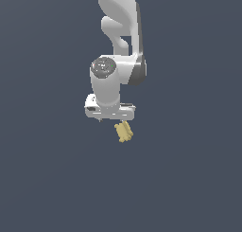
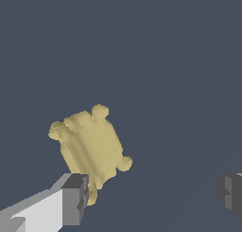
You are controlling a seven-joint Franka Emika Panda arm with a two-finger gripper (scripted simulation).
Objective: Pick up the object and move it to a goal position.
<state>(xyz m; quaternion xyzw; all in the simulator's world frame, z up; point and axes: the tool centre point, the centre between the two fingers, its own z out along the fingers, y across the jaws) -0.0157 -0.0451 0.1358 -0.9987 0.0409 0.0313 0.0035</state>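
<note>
Gripper jaws spread wide, empty, object just beside one finger, off-centre under the hand; looks light, stiff, knobby, so pinch across flat narrow body, not bumps.

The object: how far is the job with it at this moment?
Done: the arm has brought the tool to the object. In hand: the wrist view shows one finger at the object's edge and the other far off, so the jaws are open and nothing is gripped. Whether the object rests on the ground cannot be told. Left: close on it, lift it, carry it to the goal, which is not visible.
</note>
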